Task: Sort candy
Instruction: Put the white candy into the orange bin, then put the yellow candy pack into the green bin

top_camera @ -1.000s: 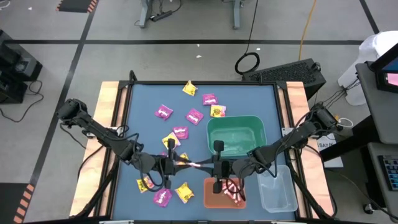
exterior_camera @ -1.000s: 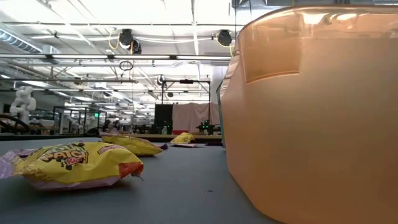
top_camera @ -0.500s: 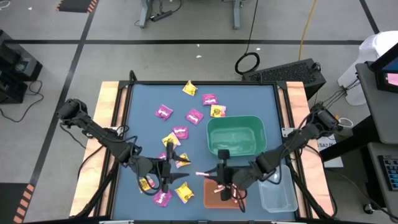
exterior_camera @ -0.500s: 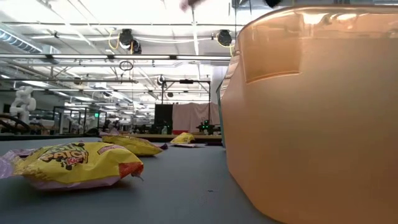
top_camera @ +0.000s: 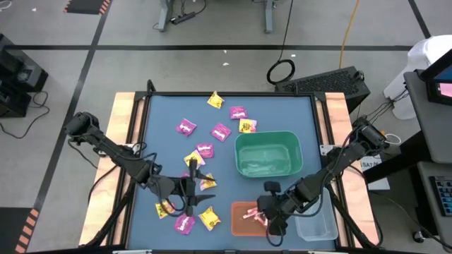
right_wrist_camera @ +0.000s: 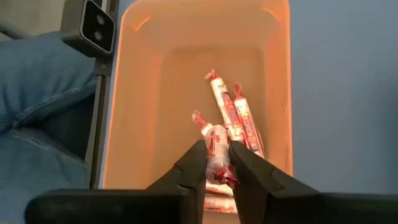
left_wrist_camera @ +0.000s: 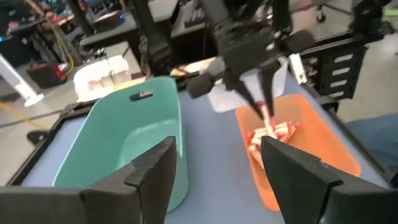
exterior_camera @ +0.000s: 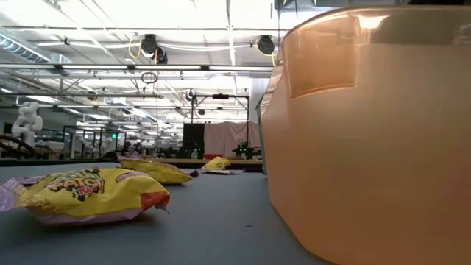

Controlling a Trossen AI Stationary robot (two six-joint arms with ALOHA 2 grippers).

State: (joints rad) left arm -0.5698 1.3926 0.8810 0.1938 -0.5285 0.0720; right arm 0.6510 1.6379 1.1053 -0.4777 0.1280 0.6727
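Note:
Over the orange bin (top_camera: 237, 219) my right gripper (top_camera: 264, 214) points steeply down, shut on a pink-white candy stick (right_wrist_camera: 216, 138). More sticks (right_wrist_camera: 239, 115) lie on the bin's floor. My left gripper (top_camera: 205, 194) hovers open and empty over the near left of the table; in its wrist view its fingers (left_wrist_camera: 152, 180) stand wide apart. Magenta packets (top_camera: 186, 127) and yellow packets (top_camera: 215, 100) lie scattered on the blue table top. One yellow packet (exterior_camera: 92, 193) lies flat close to the low camera. My right gripper pinches the candy stick (right_wrist_camera: 217, 149) between its two fingers (right_wrist_camera: 194, 163), which come from above and slant down. The stick shows beyond the fingertips, hangs clear above the bin's floor (left_wrist_camera: 268, 118), and touches none of the sticks below.
A green bin (top_camera: 240, 144) stands just beyond the orange one, and a clear bin (top_camera: 314, 222) sits at the near right corner. The orange bin's wall (exterior_camera: 368, 147) fills the right half of the low view. A person's jeans-clad leg (right_wrist_camera: 43, 74) is beside the table's near edge.
My two grippers met at the table's near middle with the stick between them. My left gripper has opened and let it go. My right gripper has carried the stick toward the near right, over the orange bin, sinking and tipping from nearly level to steeply down.

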